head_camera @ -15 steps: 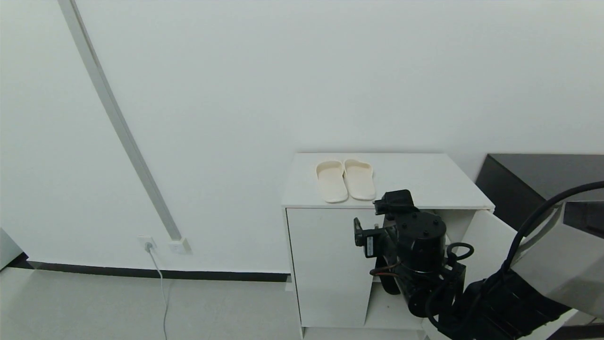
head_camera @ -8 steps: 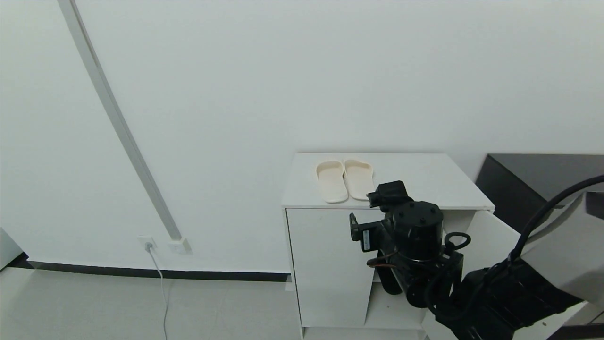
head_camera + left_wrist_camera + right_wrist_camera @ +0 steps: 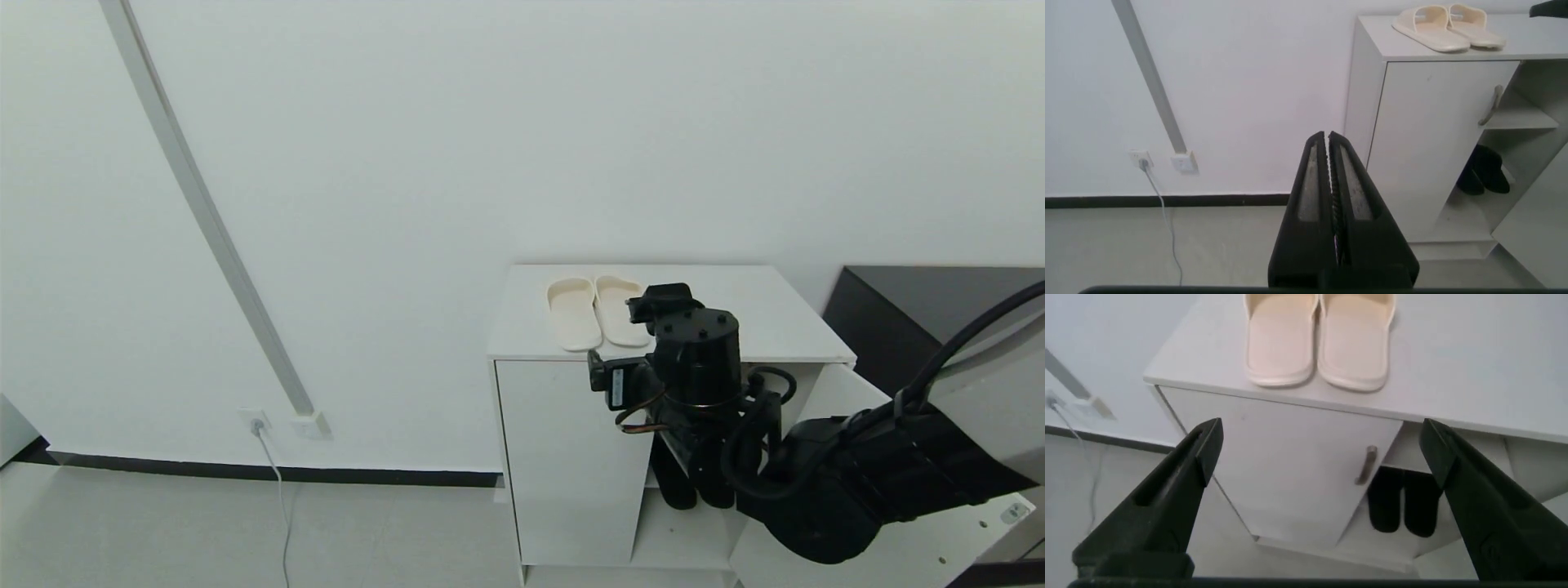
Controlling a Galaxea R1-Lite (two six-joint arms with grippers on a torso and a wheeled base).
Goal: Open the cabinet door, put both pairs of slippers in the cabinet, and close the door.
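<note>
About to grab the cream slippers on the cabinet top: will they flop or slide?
The cream slippers look foam-moulded: probably light, bending somewhat. They lie flat side by side, so one may slide on the smooth cabinet top.

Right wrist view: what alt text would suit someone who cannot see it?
The open right gripper hovers before a white cabinet with cream slippers on top. Black slippers stand inside its open side.

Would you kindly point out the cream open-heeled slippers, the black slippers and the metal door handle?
Cream open-heeled slippers (image 3: 1349, 339): right wrist view, one slipper's footbed.
Black slippers (image 3: 1384, 502): right wrist view, one slipper's upper.
Metal door handle (image 3: 1369, 464): right wrist view, mid-bar.
</note>
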